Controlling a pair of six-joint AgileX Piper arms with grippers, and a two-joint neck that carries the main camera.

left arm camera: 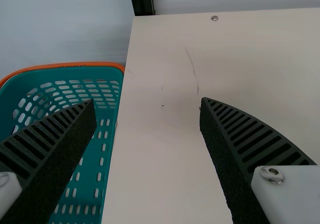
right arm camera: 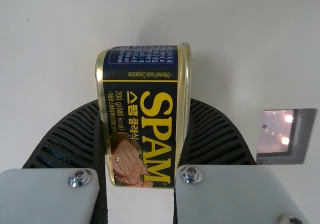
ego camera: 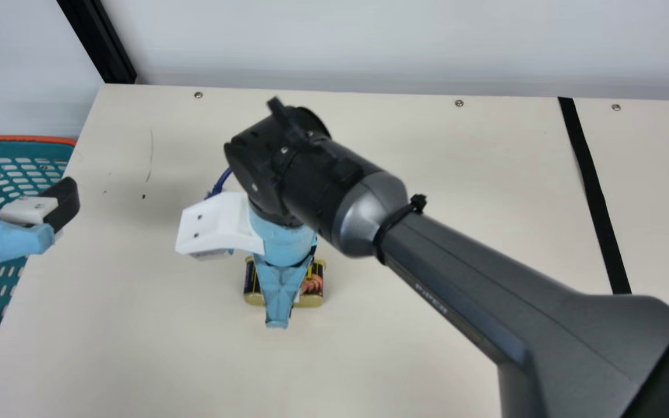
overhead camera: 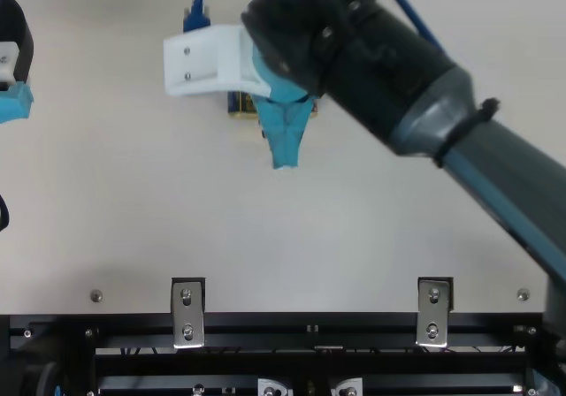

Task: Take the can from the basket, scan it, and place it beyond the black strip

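Can position: you find the can (ego camera: 314, 284) just left of centre in the main view, partly covered by the right end effector (ego camera: 279, 290); your top view puts it at upper centre.
Right end effector: clamped on the can; your right wrist view shows ribbed fingers (right arm camera: 217, 139) against two opposite sides, printed label toward the camera.
Bench contact: you cannot tell whether the can touches the bench (ego camera: 137, 348).
Left end effector (ego camera: 24, 194): fingers wide apart, nothing between them, at the left edge of your main view.
Basket (ego camera: 21, 138): teal, orange rim, left edge of your main view.
Black strip (ego camera: 596, 197): upper right of your main view; can well apart, to its left.
Glowing panel (right arm camera: 275, 131): apart from the can in your right wrist view.
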